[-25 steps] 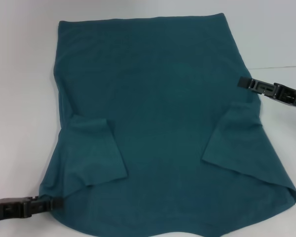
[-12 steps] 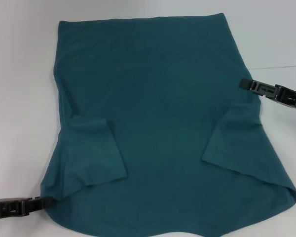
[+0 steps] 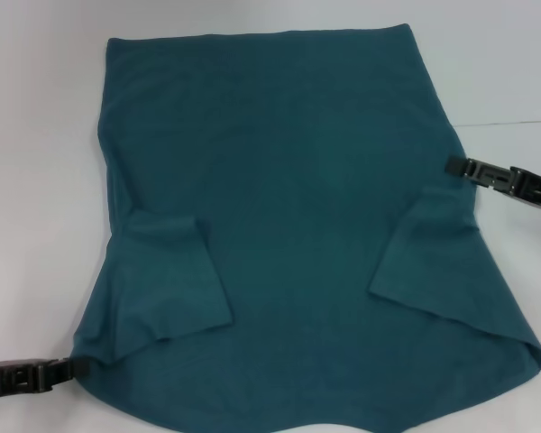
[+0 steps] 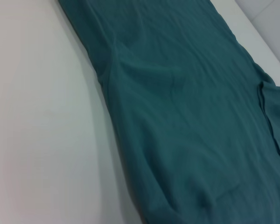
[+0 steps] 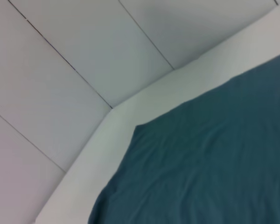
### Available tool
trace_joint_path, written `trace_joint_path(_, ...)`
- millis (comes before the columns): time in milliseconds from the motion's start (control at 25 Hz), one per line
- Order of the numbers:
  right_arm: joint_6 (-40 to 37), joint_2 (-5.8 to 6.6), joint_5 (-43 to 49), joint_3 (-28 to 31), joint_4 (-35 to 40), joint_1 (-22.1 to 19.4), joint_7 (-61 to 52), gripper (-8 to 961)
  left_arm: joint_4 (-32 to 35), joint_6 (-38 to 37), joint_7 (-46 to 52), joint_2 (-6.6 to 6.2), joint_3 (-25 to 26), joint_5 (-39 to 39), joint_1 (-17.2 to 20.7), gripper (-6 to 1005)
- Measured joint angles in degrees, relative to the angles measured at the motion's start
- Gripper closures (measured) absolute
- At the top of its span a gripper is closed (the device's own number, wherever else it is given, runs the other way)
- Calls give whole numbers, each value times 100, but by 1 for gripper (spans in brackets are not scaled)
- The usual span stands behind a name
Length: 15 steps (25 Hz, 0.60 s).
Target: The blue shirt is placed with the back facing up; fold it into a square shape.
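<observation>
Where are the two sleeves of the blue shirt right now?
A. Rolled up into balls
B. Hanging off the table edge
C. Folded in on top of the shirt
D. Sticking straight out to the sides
C: in the head view both sleeves lie flat, folded inward over the body of the blue shirt, one flap on the robot's left and one on its right.

a white table (image 3: 36,180) carries everything here. the blue shirt (image 3: 288,225) lies spread flat on it, plain side up, both short sleeves folded inward over the body, its straight hem toward the far edge. bare white surface shows on either side of the cloth.
</observation>
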<state>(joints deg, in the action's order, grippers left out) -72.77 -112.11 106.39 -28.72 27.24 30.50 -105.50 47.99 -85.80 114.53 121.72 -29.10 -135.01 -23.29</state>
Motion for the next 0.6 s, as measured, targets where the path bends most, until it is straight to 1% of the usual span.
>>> trace_joint_path(80, -77, 58, 100, -17, 0, -41, -154, 28, 0, -2, 0, 0, 10, 17, 0, 960)
trace_joint_path(160, -202, 150, 293, -19, 19, -82, -396, 28, 0, -12, -1, 0, 17, 26, 0, 976)
trace_joint_path(200, -354, 218, 543, -23, 88, -137, -697, 28, 0, -17, -1, 0, 18, 29, 0, 977)
trace_joint_path(280, -405, 233, 664, -24, 155, -171, -833, 28, 0, -23, 0, 0, 22, 32, 0, 977)
trace_joint_path(400, -604, 243, 1114, -27, 454, -302, -1370, 28, 0, -31, -1, 1, 27, 36, 5, 978)
trace_joint_path(440, -776, 244, 1336, -26, 625, -379, -1636, 28, 0, -33, -1, 3, 27, 38, 8, 978)
trace_joint_path(600, -1053, 257, 1648, -13, 874, -487, -1965, 28, -2, -40, -2, 19, 27, 43, 18, 978)
